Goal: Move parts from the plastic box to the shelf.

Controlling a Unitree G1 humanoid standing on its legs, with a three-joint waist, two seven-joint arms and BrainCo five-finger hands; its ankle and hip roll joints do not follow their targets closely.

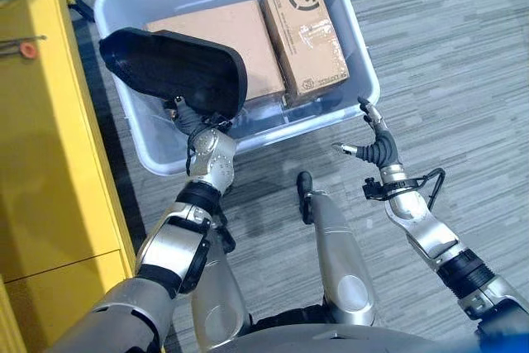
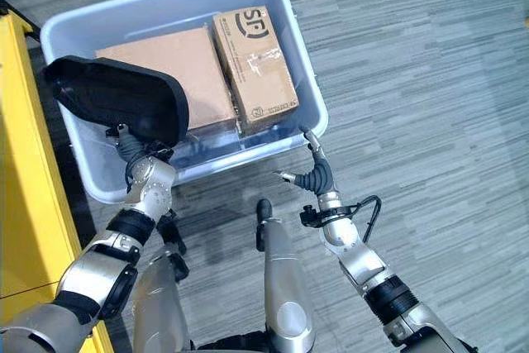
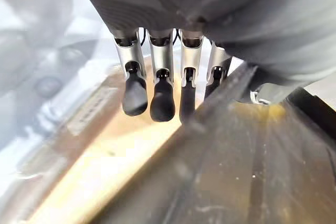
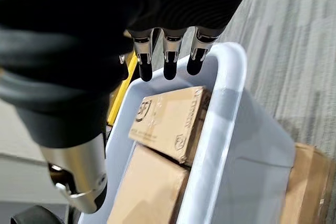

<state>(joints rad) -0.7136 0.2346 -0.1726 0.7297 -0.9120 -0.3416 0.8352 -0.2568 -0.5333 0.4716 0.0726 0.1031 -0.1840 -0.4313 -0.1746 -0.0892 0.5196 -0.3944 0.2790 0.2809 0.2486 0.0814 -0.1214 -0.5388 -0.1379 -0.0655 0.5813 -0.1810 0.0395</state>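
Up over the plastic box [image 1: 132,113], left hand [image 1: 192,115] grips a flat black oval part [image 1: 173,68]

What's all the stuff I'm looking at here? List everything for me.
Box: one, pale blue-grey plastic, on a cardboard carton ahead of the robot.
Cartons: two, brown cardboard, lying side by side inside the box.
Part: one, black, oval, flat, held above the box's near left corner.
Shelf: one, yellow, along the left.
Floor: grey striped.
Left hand: under the part, gripping its near edge.
Right hand: open, fingers spread, near the box's near right corner.
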